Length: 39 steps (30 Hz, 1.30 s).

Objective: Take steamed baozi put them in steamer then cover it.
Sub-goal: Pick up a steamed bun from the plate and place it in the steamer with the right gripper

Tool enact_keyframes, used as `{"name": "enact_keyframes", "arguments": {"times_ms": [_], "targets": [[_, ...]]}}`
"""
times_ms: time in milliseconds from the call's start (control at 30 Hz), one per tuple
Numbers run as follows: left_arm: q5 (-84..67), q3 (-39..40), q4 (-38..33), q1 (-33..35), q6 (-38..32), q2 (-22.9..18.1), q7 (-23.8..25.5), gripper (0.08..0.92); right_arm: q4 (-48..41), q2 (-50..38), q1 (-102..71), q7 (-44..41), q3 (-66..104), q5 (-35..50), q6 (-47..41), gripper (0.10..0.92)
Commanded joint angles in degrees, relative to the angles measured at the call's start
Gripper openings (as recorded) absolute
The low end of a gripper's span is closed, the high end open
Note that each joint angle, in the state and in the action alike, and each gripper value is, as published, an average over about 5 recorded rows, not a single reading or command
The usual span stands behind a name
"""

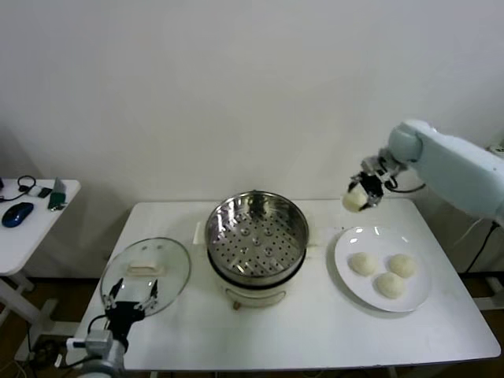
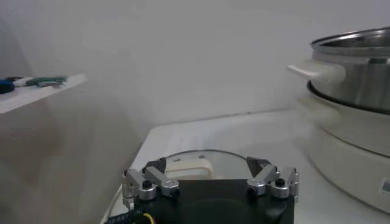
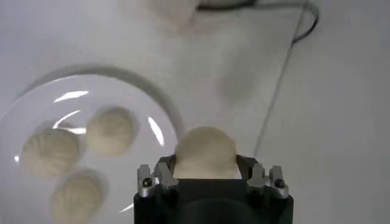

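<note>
1. Nearest, the left gripper (image 1: 131,303) hangs low at the table's front-left corner, its fingers spread wide and grasping nothing, just in front of the cover (image 1: 146,275).
2. One cover lies flat on the table to the left of the steamer: a clear glass lid with a metal rim and a cream rectangular handle (image 2: 189,167) in its middle.
3. One steamer (image 1: 257,240) stands at the table's centre, a shiny steel pot on a white base with a side handle (image 2: 317,71); its perforated tray is bare and uncovered.
4. Four steamed baozi (image 1: 390,276) can be counted: three rest together on the white plate (image 1: 346,264) to the right of the steamer, and one is up in the air.
5. Above the far edge of the plate, the right gripper (image 1: 364,192) is clenched on that fourth bun (image 3: 206,151), which sits between its two fingers, clear of the table.
6. One white table (image 1: 315,331) carries everything; a second, smaller white side table (image 1: 31,228) stands to the left with a dark computer mouse (image 1: 17,213) and a few small items I cannot make out.
7. Behind it all is a plain white wall (image 1: 236,87). No writing can be read anywhere.
</note>
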Motion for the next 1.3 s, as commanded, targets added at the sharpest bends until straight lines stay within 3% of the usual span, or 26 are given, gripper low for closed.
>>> {"name": "enact_keyframes", "arguments": {"times_ms": [33, 267, 800, 1300], "targets": [[0.11, -0.02, -0.23, -0.05, 0.09, 0.03, 0.01, 0.823, 17.07, 3.04, 16.29, 1.42, -9.8, 7.07, 8.72, 0.679], [0.13, -0.05, -0.2, 0.28, -0.26, -0.12, -0.09, 0.823, 19.05, 11.95, 13.75, 5.42, -11.54, 1.85, 20.56, 0.679], [0.15, -0.69, -0.52, 1.88, -1.23, 0.11, -0.28, 0.823, 0.6, 19.4, -7.93, 11.84, -1.34, -26.28, 30.1, 0.679], [0.11, -0.74, 0.05, 1.94, -1.66, 0.06, -0.45, 0.823, -9.32, 24.14, -12.94, 15.43, 3.69, -31.87, 30.7, 0.679]]}}
